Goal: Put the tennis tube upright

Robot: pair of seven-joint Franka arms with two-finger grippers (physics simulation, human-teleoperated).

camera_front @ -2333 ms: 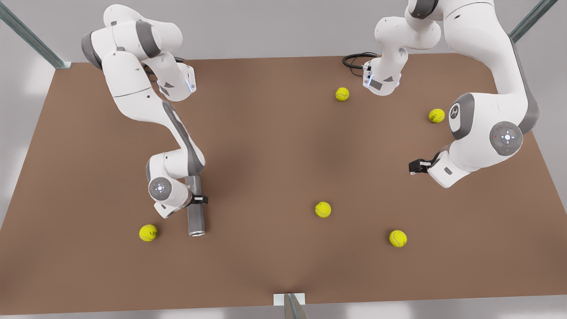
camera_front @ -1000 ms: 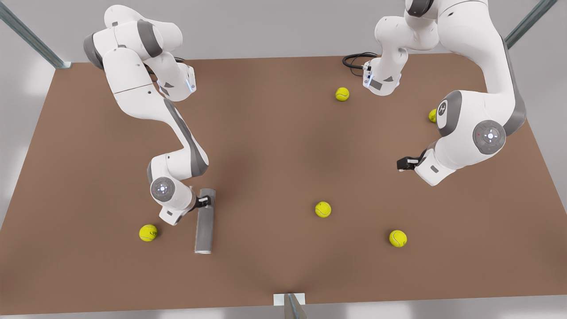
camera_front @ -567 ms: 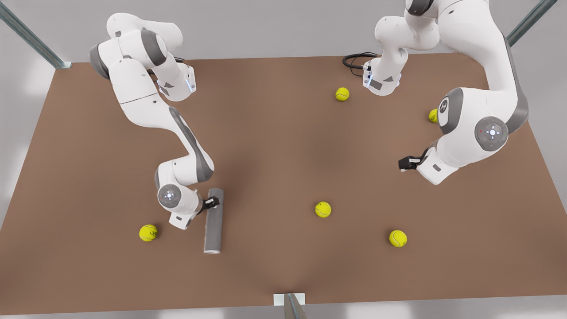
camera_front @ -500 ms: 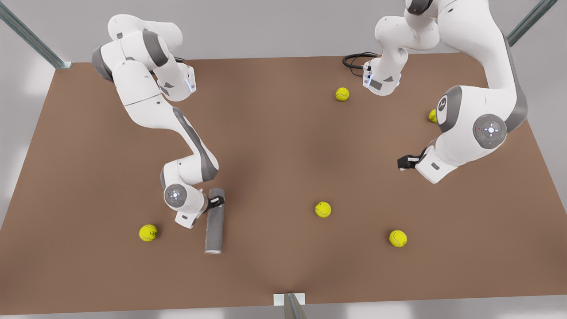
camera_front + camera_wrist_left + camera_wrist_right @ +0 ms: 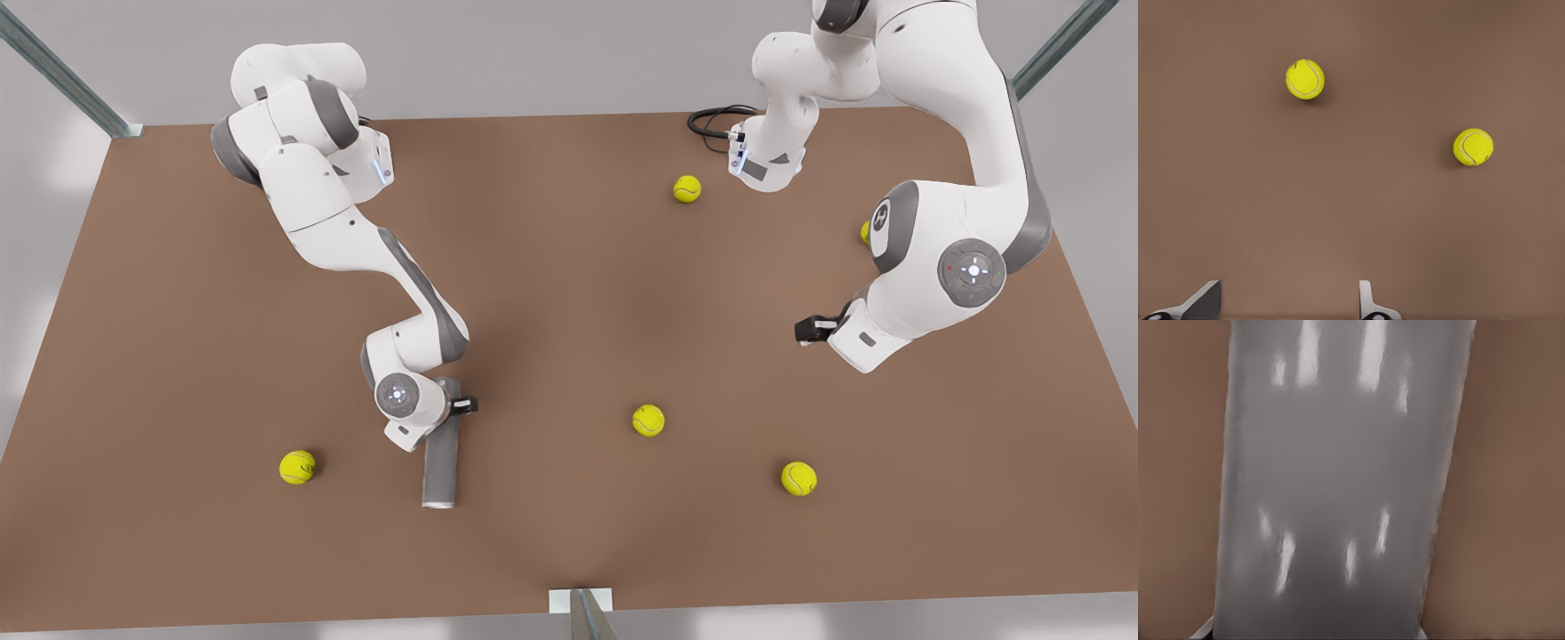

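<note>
Right gripper (image 5: 455,406) is on the front view's left, low over the table (image 5: 551,293), clamped on the tennis tube (image 5: 441,462) near its far end — one dark finger shows on the tube's side toward the front view's right, the other is hidden behind the wrist. Right wrist view: grey tube wall (image 5: 1338,480) spans the frame close up, w/ brown table on both sides and finger tips just visible at the edge against the tube. So: closed on the tube, jaw gap = tube width.

Tube is tilted, not vertical. Silvery rim end points toward the table's near edge and looks to be at or close to the surface; can't tell if it's actually touching. Gripped end is raised.

Left gripper (image 5: 806,330) is on the front view's right, held above the table, arm waiting. Left wrist view shows both of its fingertips (image 5: 1368,303) well apart w/ nothing between — open, empty. Two balls below it in that view: (image 5: 1305,79) and (image 5: 1473,147).

Other tennis balls in the front view:
- near tube, front view's left (image 5: 297,467)
- centre (image 5: 648,420)
- front view's right, near edge side (image 5: 798,478)
- far side by the left arm's base (image 5: 686,188)
- one partly hidden behind the left arm's elbow (image 5: 864,232)

Black cable (image 5: 711,120) at the far edge.
</note>
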